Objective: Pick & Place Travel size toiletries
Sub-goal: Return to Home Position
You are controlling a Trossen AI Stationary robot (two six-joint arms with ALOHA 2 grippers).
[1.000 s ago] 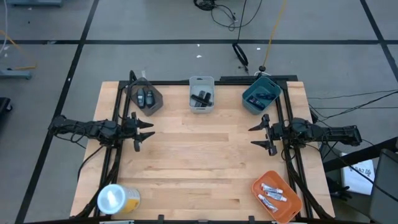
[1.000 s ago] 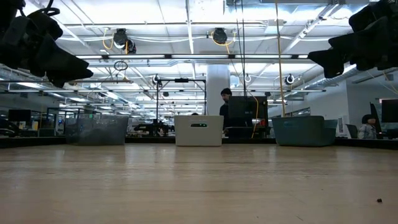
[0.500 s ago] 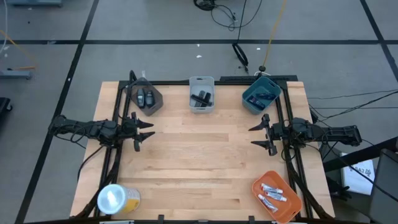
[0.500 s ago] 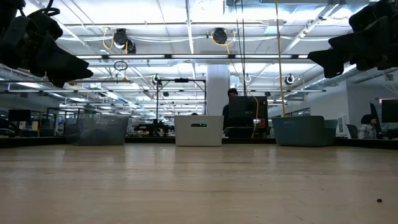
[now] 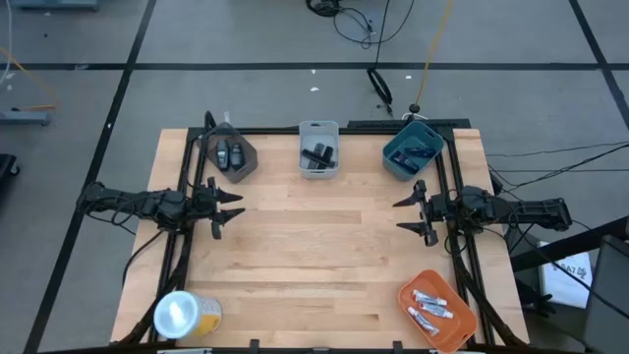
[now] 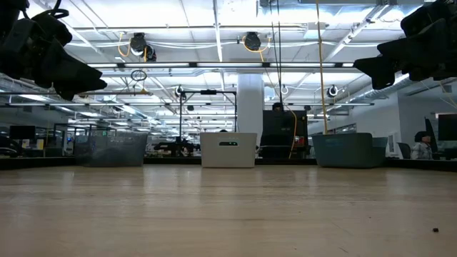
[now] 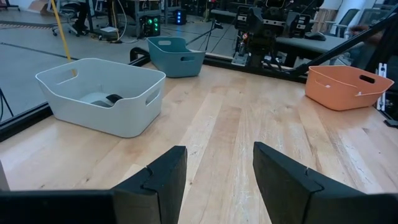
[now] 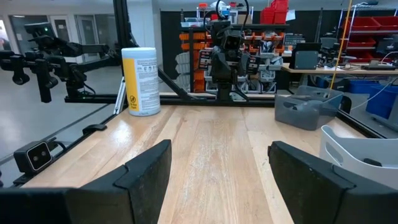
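- Front edge of the surface (image 5: 314,256), nearest me: yellow roll (image 5: 184,315) with a white top at the left corner. Orange bin (image 5: 404,291) at the right corner, with silvery-white tubes (image 5: 429,308) lying inside.
- Mid-surface: left gripper (image 5: 236,206) hovers at the left edge, jaws apart and holding nothing. Right gripper (image 5: 398,216) is opposite at the right edge, jaws also apart and empty. The two face each other, well apart.
- Far edge, left to right: dark grey bin (image 5: 248,165) holds two dark oval pieces (image 5: 230,154). White bin (image 5: 318,127) holds black sticks (image 5: 319,154). Teal bin (image 5: 390,157) holds dark blue packets (image 5: 415,151).
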